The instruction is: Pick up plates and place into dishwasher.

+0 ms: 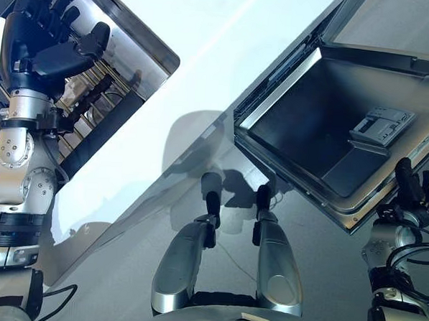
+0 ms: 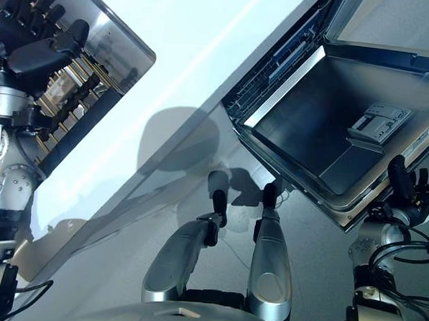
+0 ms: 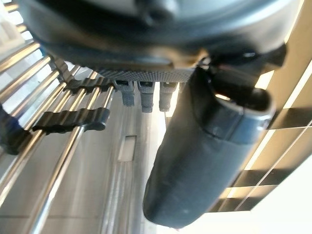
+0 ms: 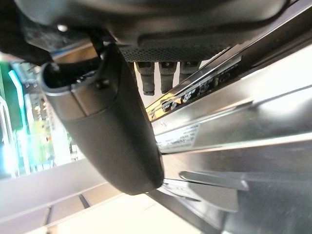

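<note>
On my left, the left hand [image 1: 44,40] hovers with fingers spread and empty over the chrome wire dish rack [image 1: 96,89] set in the white desk [image 1: 206,52]; I can't make out any plate among its bars. Further right, the stainless-steel dishwasher door [image 1: 324,130] hangs open, nothing blocking it. The right hand [image 2: 411,189] waits relaxed and empty beside the door's edge, so the left hand is nearer the rack.
</note>
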Motion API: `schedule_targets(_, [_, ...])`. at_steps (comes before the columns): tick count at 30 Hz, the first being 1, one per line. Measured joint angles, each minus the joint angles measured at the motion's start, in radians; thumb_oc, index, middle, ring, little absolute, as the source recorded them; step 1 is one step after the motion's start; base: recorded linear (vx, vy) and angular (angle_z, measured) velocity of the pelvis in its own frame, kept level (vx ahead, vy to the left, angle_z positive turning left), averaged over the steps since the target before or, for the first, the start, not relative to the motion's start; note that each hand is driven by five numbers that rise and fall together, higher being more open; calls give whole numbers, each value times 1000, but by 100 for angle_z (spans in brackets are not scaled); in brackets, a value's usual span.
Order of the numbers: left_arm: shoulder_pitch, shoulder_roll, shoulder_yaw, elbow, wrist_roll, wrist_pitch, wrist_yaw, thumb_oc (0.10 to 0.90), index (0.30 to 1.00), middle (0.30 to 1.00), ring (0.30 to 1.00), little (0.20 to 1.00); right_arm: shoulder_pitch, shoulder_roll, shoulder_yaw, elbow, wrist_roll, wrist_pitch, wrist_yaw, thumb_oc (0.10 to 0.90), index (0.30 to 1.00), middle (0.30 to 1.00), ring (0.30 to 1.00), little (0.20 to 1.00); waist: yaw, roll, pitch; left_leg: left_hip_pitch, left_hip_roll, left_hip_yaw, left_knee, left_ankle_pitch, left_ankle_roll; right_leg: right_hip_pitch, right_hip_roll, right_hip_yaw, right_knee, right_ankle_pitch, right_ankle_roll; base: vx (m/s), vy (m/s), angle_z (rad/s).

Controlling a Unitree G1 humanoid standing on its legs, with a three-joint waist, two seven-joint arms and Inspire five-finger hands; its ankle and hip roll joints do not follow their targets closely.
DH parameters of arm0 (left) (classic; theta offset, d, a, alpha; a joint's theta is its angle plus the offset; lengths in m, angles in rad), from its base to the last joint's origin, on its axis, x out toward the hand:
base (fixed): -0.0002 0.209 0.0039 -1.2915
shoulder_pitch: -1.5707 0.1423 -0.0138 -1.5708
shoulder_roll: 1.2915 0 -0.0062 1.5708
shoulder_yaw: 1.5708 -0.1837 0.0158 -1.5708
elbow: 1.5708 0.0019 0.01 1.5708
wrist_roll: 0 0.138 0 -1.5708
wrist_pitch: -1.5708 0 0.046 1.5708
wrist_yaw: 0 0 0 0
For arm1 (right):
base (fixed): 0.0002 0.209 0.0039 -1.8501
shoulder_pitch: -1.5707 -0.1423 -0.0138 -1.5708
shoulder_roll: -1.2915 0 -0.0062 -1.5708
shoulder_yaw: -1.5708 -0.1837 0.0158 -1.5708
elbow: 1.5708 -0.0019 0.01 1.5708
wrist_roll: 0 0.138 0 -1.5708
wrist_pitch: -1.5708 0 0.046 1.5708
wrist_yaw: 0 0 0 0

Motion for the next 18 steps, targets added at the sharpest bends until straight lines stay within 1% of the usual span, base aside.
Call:
schedule_targets(3, [-17, 0, -3, 0, 0, 1, 2, 800, 900, 900, 900, 900, 7, -36, 1, 46, 88, 59, 111, 800, 900, 900, 900, 900, -1, 0, 0, -5, -1, -8, -2, 6, -1, -1, -2, -9, 0, 0, -1, 9, -54, 9])
schedule_targets(6, [-21, 5, -3, 0, 0, 4, 3, 800, 900, 900, 900, 900, 27, -68, 2, 38, 104, 125, 175, 800, 900, 900, 900, 900, -6, 0, 0, -3, -2, -12, -10, 13, -3, 0, -4, -20, 1, 1, -3, 12, -48, 4])
schedule_targets(7, [-21, 7, -3, 0, 0, 5, 3, 800, 900, 900, 900, 900, 37, -73, 2, 23, 105, 137, 179, 800, 900, 900, 900, 900, -8, 0, 0, -3, -2, -12, -16, 16, -4, -1, -4, -21, 0, 1, -4, 3, -34, 1])
schedule_targets(10, [-19, 14, -1, 0, 0, 15, 1, 800, 900, 900, 900, 900, 109, -95, 5, -96, 118, 190, 199, 800, 900, 900, 900, 900, -10, 0, 0, 3, 1, -11, -26, 24, -9, -1, 2, -21, -3, 6, -11, 6, -14, -4])
schedule_targets(12, [-14, 18, 0, 2, 0, 18, 1, 800, 900, 900, 900, 900, 147, -100, 8, -179, 118, 212, 220, 800, 900, 900, 900, 900, -17, 0, 0, 10, 8, -9, -35, 27, -12, 5, 7, -21, -8, 10, -16, 9, -13, -7])
schedule_targets(14, [-12, 20, 0, 12, 1, 18, 1, 800, 900, 900, 900, 900, 156, -90, 12, -268, 125, 239, 226, 800, 900, 900, 900, 900, -31, -1, 1, 12, 15, -6, -37, 29, -18, 7, 13, -21, -9, 14, -22, 0, 2, -8])
schedule_targets(18, [-12, 36, 1, 61, 20, 18, -6, 800, 900, 900, 900, 900, 143, -32, 13, -410, 140, 249, 237, 800, 900, 900, 900, 900, -38, -1, 1, 15, 16, -11, -37, 28, -31, 5, 18, -24, -14, 20, -30, 24, 24, -18])
